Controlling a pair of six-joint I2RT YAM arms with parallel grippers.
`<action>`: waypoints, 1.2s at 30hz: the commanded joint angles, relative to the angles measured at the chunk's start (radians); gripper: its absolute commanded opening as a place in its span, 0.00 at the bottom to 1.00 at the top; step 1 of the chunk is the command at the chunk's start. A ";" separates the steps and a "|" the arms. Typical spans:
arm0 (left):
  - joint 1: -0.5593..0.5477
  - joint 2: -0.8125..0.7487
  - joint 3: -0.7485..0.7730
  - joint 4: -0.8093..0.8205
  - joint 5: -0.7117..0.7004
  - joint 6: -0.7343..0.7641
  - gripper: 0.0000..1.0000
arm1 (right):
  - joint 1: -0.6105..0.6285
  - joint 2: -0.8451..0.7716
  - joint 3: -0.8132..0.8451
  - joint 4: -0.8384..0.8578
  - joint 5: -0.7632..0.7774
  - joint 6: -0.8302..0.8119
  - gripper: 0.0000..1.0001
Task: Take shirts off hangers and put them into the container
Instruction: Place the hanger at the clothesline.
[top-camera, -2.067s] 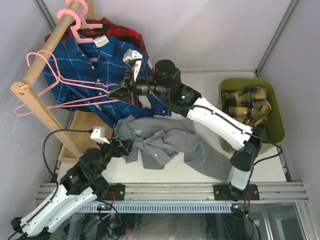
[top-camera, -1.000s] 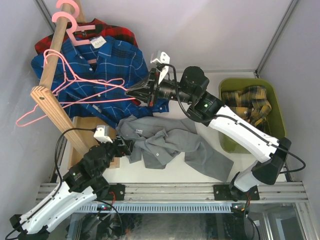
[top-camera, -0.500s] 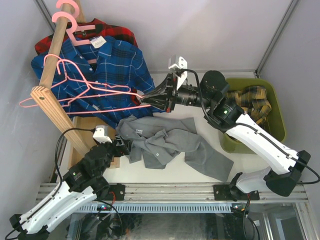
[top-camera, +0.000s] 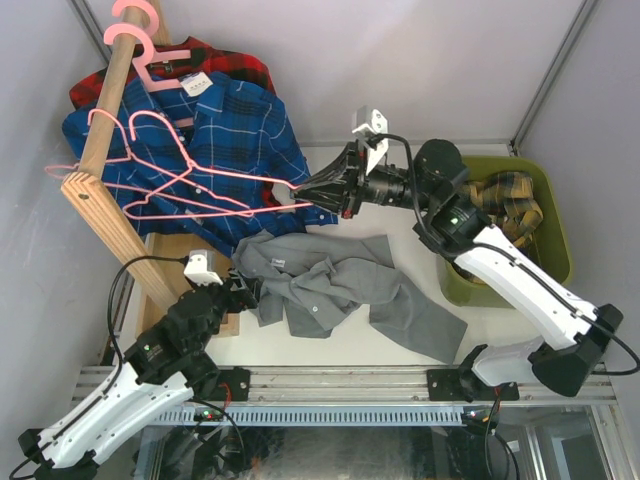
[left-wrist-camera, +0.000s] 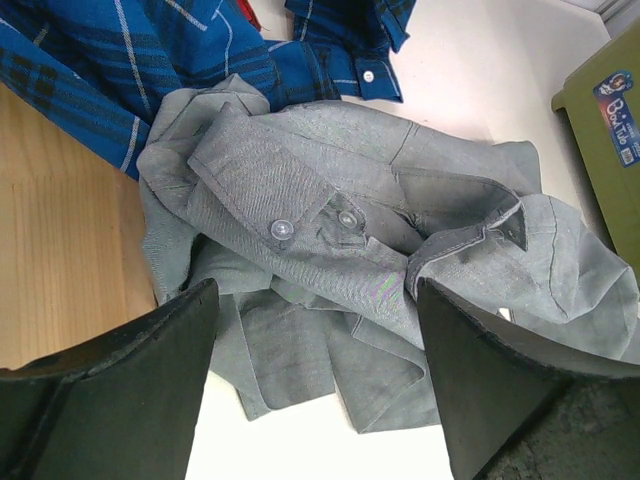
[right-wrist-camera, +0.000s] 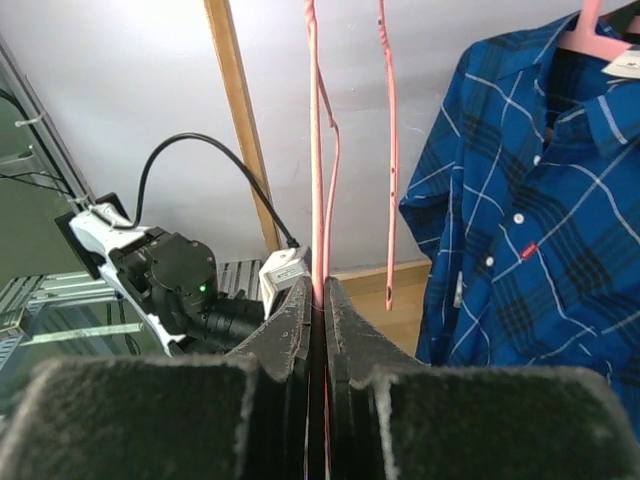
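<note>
Pulling the bare pink hanger (top-camera: 200, 190) further right from the rail (top-camera: 100, 140), your right gripper (top-camera: 300, 187) stays clamped on its wire while your left gripper (left-wrist-camera: 312, 300) hangs jaws apart over the grey shirt (left-wrist-camera: 330, 230) on the table, outside the container (top-camera: 455, 165).

Thick round wooden rail (top-camera: 112, 85) slants above far-left corner of table (top-camera: 345, 348). Plywood brace (top-camera: 115, 240), layered end grain showing, runs from rail's near end down to flat wooden base board (top-camera: 172, 255) by table's left edge. Board pale, straight-grained. Table top white. Slotted aluminium rail (top-camera: 340, 380) along table's near edge. Plain grey walls (top-camera: 400, 60) around; metal post (top-camera: 548, 72) at far-right corner.
</note>
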 joint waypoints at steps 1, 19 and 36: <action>0.005 -0.009 0.064 0.032 0.010 0.012 0.83 | 0.023 0.086 0.072 0.101 -0.045 0.018 0.00; 0.005 -0.022 0.057 0.027 0.018 0.010 0.82 | 0.113 0.382 0.355 0.064 -0.078 0.018 0.00; 0.165 0.149 0.119 0.071 0.015 0.066 0.80 | 0.074 0.145 0.116 -0.094 0.135 0.058 0.65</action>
